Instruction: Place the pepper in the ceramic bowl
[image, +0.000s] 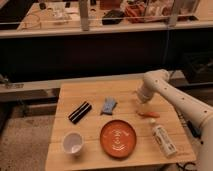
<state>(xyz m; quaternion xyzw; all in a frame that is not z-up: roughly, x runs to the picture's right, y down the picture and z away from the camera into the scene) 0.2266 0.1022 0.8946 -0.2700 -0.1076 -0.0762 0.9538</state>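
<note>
- Seen from above and in front: a light wooden table (90, 95) with plank lines, squarish, set in a dim room.
- Beyond the table's far edge, a dark low wall or cabinet front (85, 55), topped by a pale rail (75, 31) with upright posts.
- Past the rail, a second wooden surface (60, 12) crowded with small items too blurred to name.
- Speckled grey floor (25, 135) visible to the left of the table.
- Reaching in from the right edge, a white robot arm (175, 97), elbow bent over the table's right side.
- At its end, the gripper (143, 106), pointed down at the right part of the table, just behind the pepper; cannot tell how far the fingers are parted, or whether anything is held.
- Just in front of the gripper, lying flat on the wood, the pepper (148, 114): a small orange-red elongated shape, not touching the fingertips.
- Near the front centre, the ceramic bowl (118, 138): round, orange, shallow, with a pale pattern inside; apart from the pepper, to its front-left.
- Right of the bowl, a white bottle (164, 139) lying on its side.
- At front left, a white cup (73, 142), upright.
- Left of centre, a black rectangular object (80, 112), lying diagonally.
- In the middle, a small blue-grey crumpled item (108, 105), perhaps a cloth or packet.
</note>
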